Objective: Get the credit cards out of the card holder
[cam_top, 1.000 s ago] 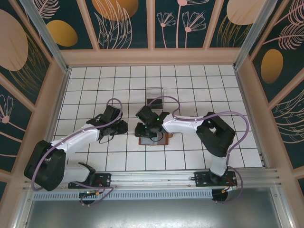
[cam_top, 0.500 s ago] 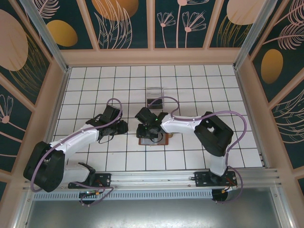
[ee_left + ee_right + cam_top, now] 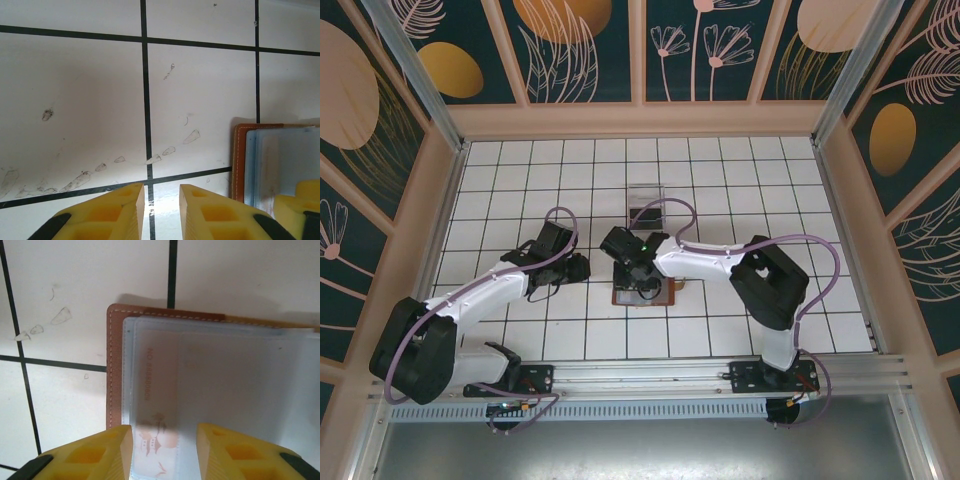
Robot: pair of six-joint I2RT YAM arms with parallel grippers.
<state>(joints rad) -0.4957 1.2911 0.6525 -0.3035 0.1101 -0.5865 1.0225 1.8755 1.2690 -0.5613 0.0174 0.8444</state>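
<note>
The card holder (image 3: 114,365) lies open on the tiles, a brown leather rim around grey-blue clear sleeves. One pale credit card (image 3: 159,390) with pinkish print sits inside the left sleeve. My right gripper (image 3: 164,447) hangs just above that sleeve, open, its two fingers on either side of the card's near end and nothing held. From above, the right gripper (image 3: 638,280) covers most of the card holder (image 3: 666,297). My left gripper (image 3: 161,189) hovers over bare tile left of the card holder's corner (image 3: 239,160), jaws a narrow gap apart and empty; from above the left gripper (image 3: 577,268) is about one tile away.
A clear plastic box (image 3: 645,193) stands two tiles behind the card holder with a dark flat thing in it. The tiled floor is walled on three sides. A yellow finger of the right gripper (image 3: 300,200) shows in the left wrist view.
The right gripper has shifted slightly right over the card holder and its jaws have widened a little. The left arm has not moved.
</note>
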